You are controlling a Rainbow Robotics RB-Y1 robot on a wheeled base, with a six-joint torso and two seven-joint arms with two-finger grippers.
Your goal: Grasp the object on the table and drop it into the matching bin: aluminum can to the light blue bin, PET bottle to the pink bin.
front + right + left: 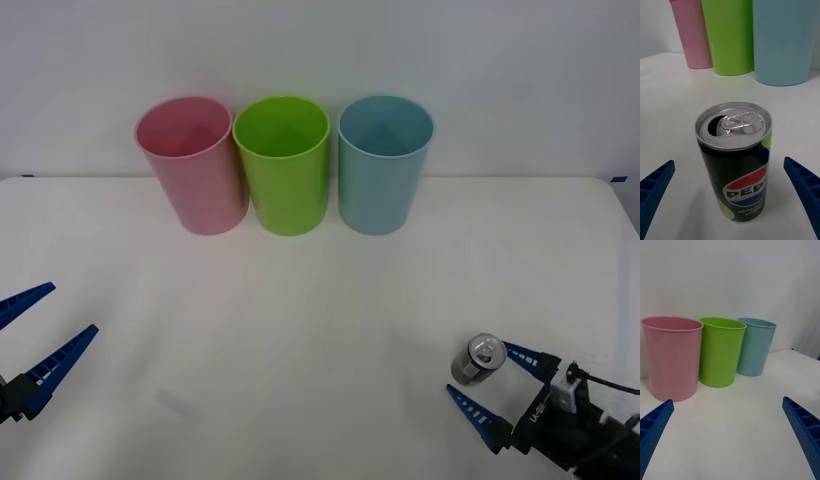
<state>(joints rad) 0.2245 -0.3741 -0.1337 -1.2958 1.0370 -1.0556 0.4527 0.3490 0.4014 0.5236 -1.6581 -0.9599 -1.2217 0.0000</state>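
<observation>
A small aluminum can [480, 358] with a shiny pull-tab top stands upright on the white table [320, 330] at the front right. In the right wrist view the can [735, 165] is dark with a Pepsi logo. My right gripper [497, 387] is open, its blue fingers [803, 187] on either side of the can without touching it. The light blue bin [384, 165] stands at the back, right of centre, and the pink bin [192, 165] at the back left. My left gripper [38, 329] hangs open at the table's front left, holding nothing.
A green bin [285, 165] stands between the pink and light blue bins, all three close together in a row along the table's back edge. A plain white wall rises behind them. Bare table lies between the can and the bins.
</observation>
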